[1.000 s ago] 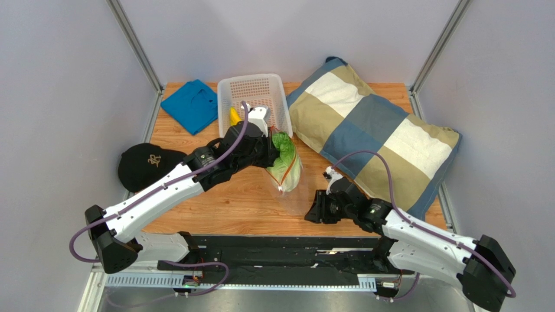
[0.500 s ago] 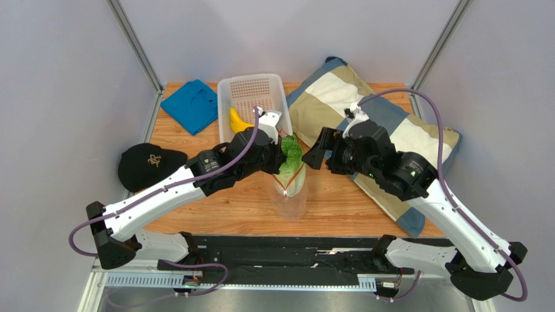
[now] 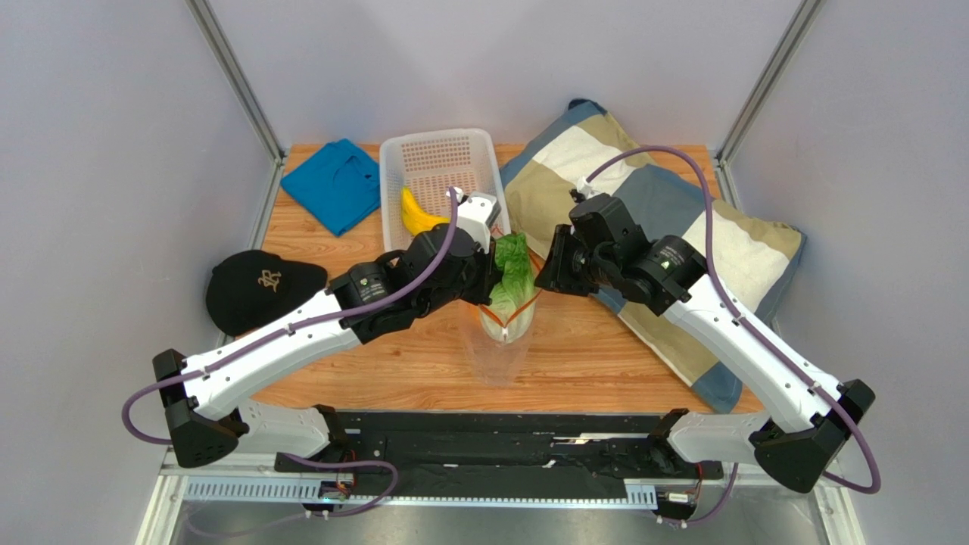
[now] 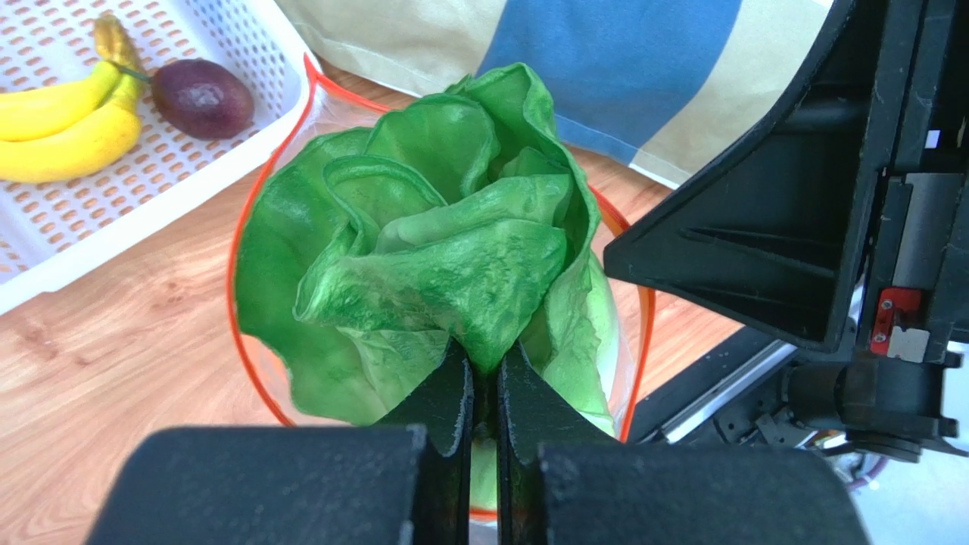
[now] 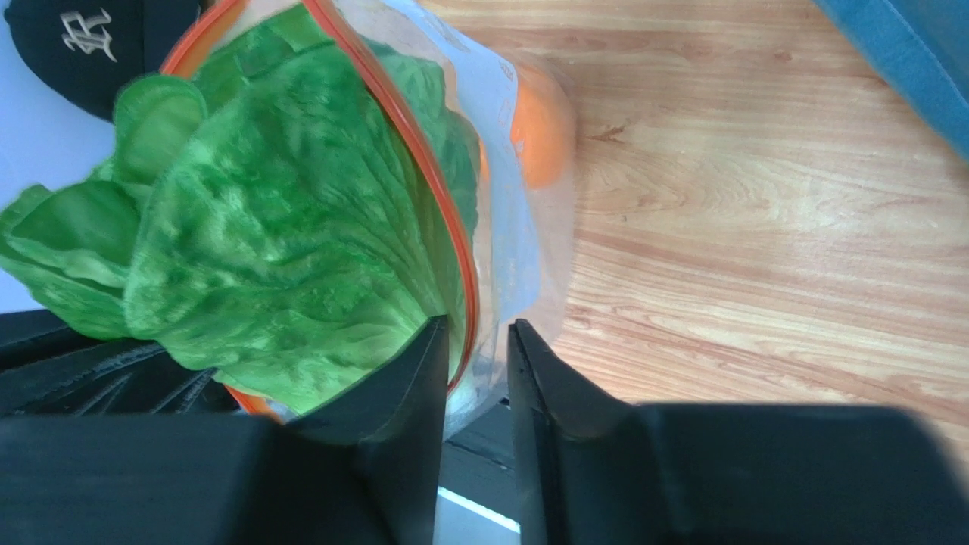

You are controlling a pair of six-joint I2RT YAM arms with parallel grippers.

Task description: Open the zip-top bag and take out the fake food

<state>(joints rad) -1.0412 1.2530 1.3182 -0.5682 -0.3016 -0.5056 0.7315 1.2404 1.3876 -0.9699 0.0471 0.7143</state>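
Note:
The clear zip-top bag (image 3: pixel 506 346) stands upright mid-table, its orange-red rim (image 4: pixel 234 267) wide open. A green lettuce head (image 4: pixel 444 244) sticks out of the mouth, and my left gripper (image 4: pixel 486 361) is shut on one of its leaves. My right gripper (image 5: pixel 478 332) straddles the rim on the bag's right side, one finger inside and one outside, closing on the plastic wall. A round orange (image 5: pixel 539 142) lies low inside the bag. The yellow banana bunch (image 4: pixel 63 114) and a dark purple fruit (image 4: pixel 203 97) lie in the white basket (image 3: pixel 441 159).
A patchwork pillow (image 3: pixel 671 244) fills the table's right side, close behind the right arm. A black cap (image 3: pixel 253 284) lies at the left and a blue cloth (image 3: pixel 336 182) at the back left. The basket stands just behind the bag.
The right arm has swung up from the table's front to the bag's rim and its jaws opened, and are now closing there. The lettuce now stands higher out of the bag.

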